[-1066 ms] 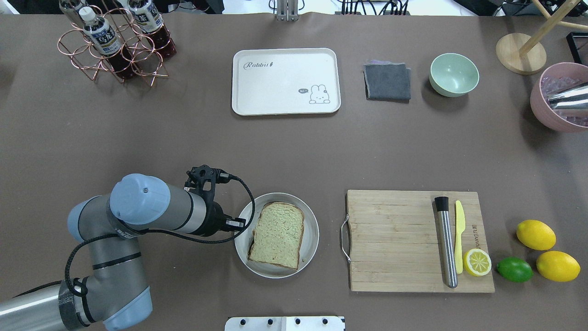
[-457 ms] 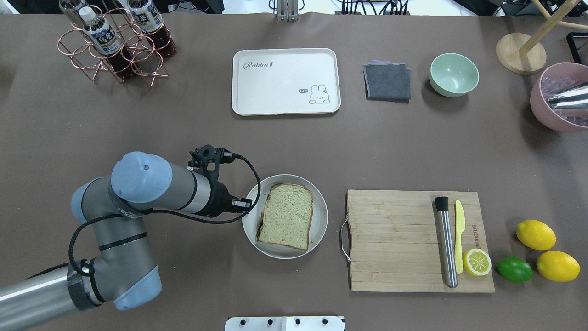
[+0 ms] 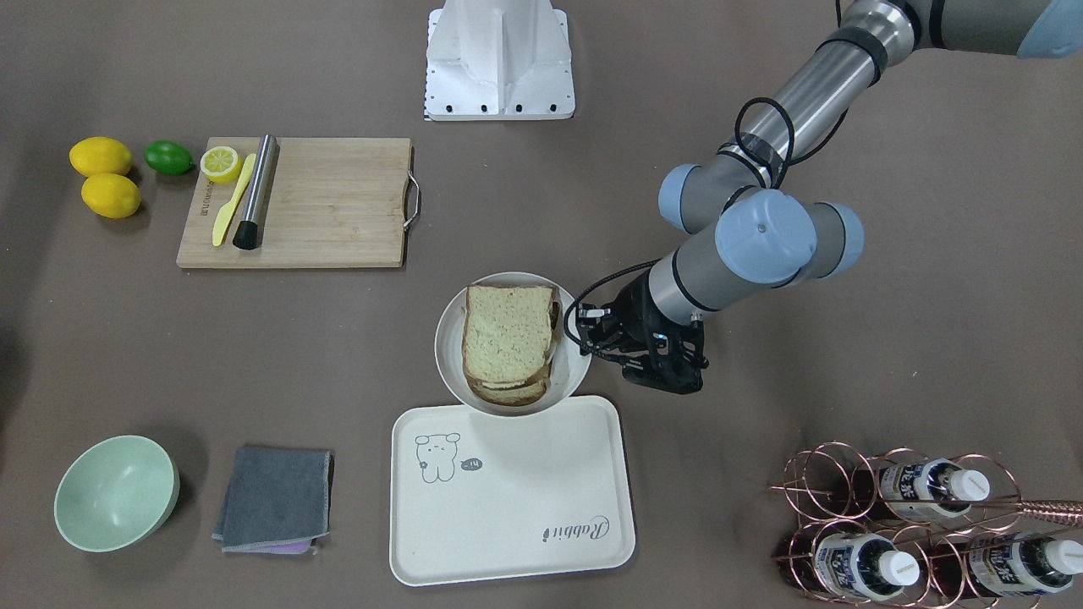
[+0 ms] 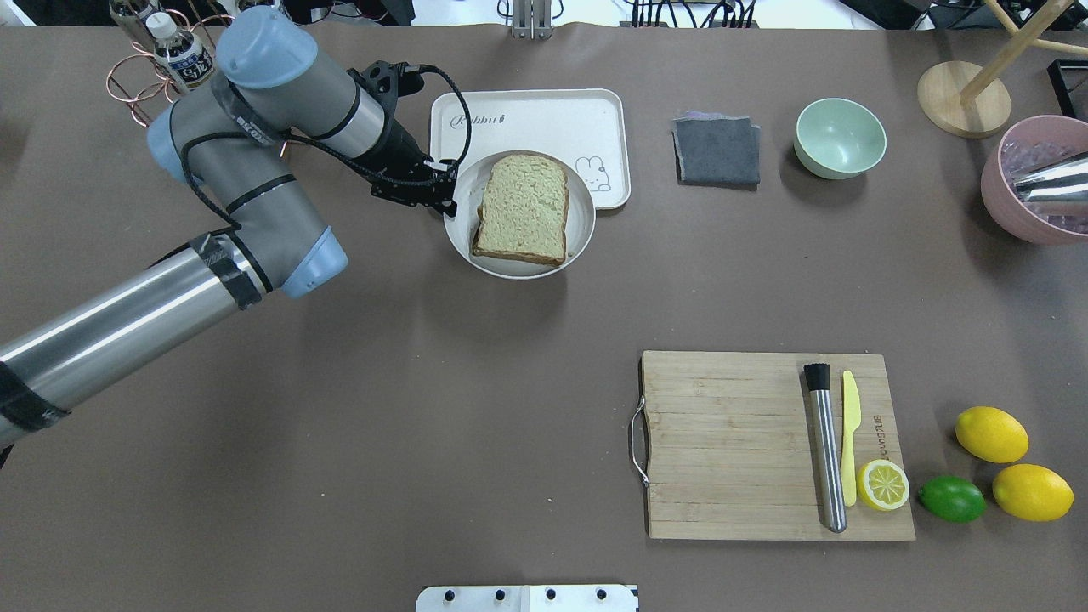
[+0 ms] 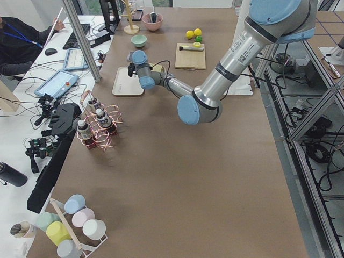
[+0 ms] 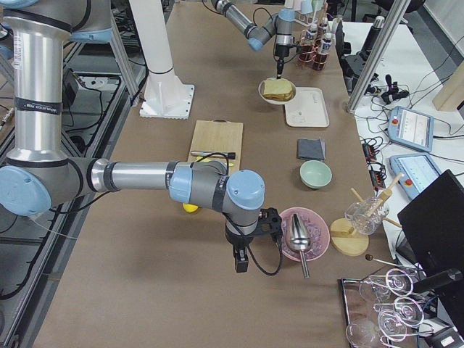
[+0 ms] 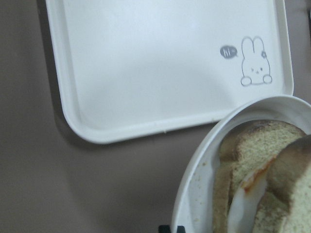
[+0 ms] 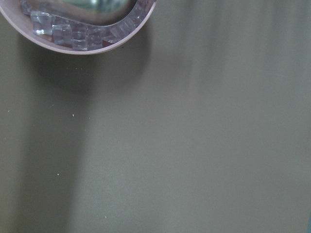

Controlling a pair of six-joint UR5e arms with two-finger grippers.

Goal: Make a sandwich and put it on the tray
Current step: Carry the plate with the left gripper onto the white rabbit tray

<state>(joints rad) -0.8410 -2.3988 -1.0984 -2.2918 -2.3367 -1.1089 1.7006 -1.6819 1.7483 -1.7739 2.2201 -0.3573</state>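
The sandwich [image 4: 523, 208], two brown-crusted slices with egg white between them [image 7: 240, 208], lies on a small round white plate [image 4: 581, 223]. My left gripper [image 4: 446, 200] is shut on the plate's left rim and holds it overlapping the near edge of the cream tray [image 4: 527, 119]. In the front-facing view the plate [image 3: 448, 338] with the sandwich [image 3: 508, 338] sits just before the tray [image 3: 508, 499], with the gripper [image 3: 584, 334] beside it. The left wrist view shows the tray [image 7: 146, 73] and the plate rim [image 7: 204, 160]. My right gripper [image 6: 239, 261] shows only in the exterior right view; it is empty, but I cannot tell whether it is open or shut.
A wooden cutting board [image 4: 731, 442] with a metal muddler [image 4: 826, 446], a yellow knife and a lemon half lies at the near right. Lemons and a lime [image 4: 952, 498] lie beside it. A grey cloth [image 4: 716, 151], green bowl [image 4: 840, 138], pink ice bowl [image 4: 1033, 183] and bottle rack [image 3: 914, 524] stand at the back.
My left arm has carried the plate with the sandwich away from the near table and up toward the tray at the back. It now overlaps the tray's near edge.
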